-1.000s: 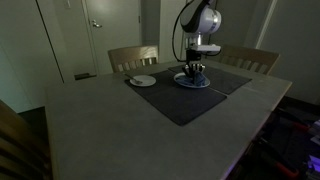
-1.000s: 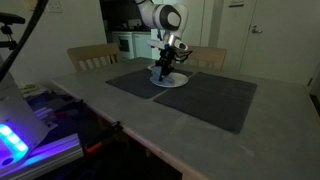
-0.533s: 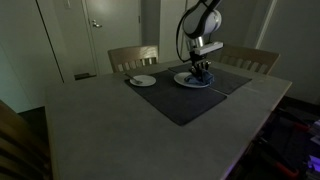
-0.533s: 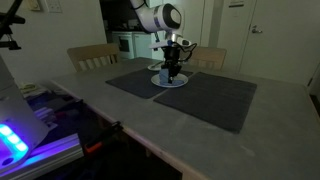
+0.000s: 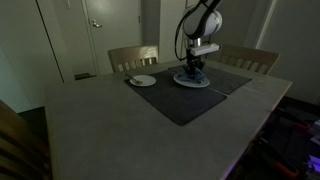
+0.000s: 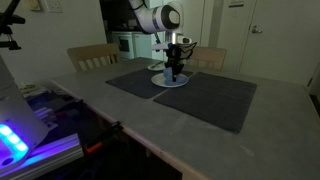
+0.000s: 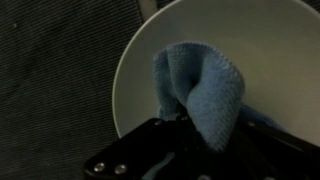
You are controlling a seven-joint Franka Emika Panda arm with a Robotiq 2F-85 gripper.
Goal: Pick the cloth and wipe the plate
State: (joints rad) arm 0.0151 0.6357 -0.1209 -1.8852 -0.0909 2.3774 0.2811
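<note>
Sliding slightly sideways over the plate [image 5: 192, 82] since half a second ago, the pincer [image 5: 193, 72] bears down on it in an exterior view, a small dish [image 5: 142, 80] well clear at nine o'clock. In an exterior view, open bench [image 6: 130, 125] lies toward six. In the wrist view the pincer is clamped on the blue cloth [image 7: 200, 90], bunched for wiping toward the plate's six o'clock side; bare plate remains at twelve.

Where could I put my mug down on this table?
The grey table in front of the dark mats is bare, as is the mats' near part. The far side is crowded: the pincer holds a blue cloth over the plate, with a small plate beside it.
</note>
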